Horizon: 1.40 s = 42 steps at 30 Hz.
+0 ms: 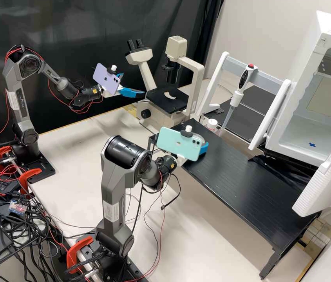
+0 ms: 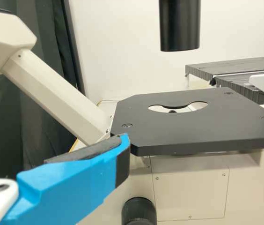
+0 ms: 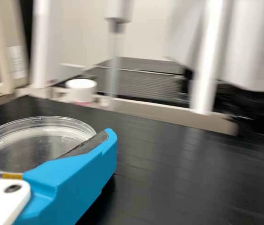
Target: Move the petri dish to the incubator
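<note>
Petri dish [image 3: 33, 149] – gripped between the fingers of the right claw [image 3: 47, 130], over the counter [image 1: 243, 172] beneath it – appears in transfer, next requiring level carriage into the open incubator [image 1: 298, 129] beyond that claw, the left claw [image 1: 134, 84] standing open.

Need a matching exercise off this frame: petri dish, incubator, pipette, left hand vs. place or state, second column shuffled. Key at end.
Column 1
1. Petri dish
2. Incubator
3. Pipette
4. Left hand

Column 2
A. Tip down, red button on top
B. Empty, near the microscope stage
C. Between the fingers of the right hand
D. Open, blue mark on its floor

Pairs: 1-C; 2-D; 3-A; 4-B
</note>
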Available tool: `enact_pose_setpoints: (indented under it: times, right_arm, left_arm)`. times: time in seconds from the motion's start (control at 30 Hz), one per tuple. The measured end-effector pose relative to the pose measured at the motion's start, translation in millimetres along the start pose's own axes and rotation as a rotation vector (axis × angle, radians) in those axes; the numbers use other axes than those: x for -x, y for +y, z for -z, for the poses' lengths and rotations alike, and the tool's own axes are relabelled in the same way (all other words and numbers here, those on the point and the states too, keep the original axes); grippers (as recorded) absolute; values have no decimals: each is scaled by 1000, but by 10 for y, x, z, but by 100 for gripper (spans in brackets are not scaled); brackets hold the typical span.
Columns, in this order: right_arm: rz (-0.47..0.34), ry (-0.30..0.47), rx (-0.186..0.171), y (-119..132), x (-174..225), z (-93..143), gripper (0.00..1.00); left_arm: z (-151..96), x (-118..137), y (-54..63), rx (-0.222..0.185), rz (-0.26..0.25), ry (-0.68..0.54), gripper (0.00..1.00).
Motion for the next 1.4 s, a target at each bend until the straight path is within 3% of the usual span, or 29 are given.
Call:
enact_pose_setpoints:
  times: [0.13, 0.4, 0.6, 1.07, 1.4]
  right_arm:
    - [-73, -61, -43, 232, 102, -209, 0]
    - [-189, -150, -91, 623, 235, -591, 0]
    - [-322, -188, -109, 998, 266, -756, 0]
    - [-423, -142, -59, 1569, -80, -655, 0]
    - [-435, -264, -63, 2040, -682, -613, 0]
  left_arm:
    - [0, 0, 0, 0, 0, 0, 100]
    - [0, 0, 0, 0, 0, 0, 100]
    - [0, 0, 0, 0, 0, 0, 100]
    - [0, 0, 0, 0, 0, 0, 100]
    - [0, 0, 0, 0, 0, 0, 100]
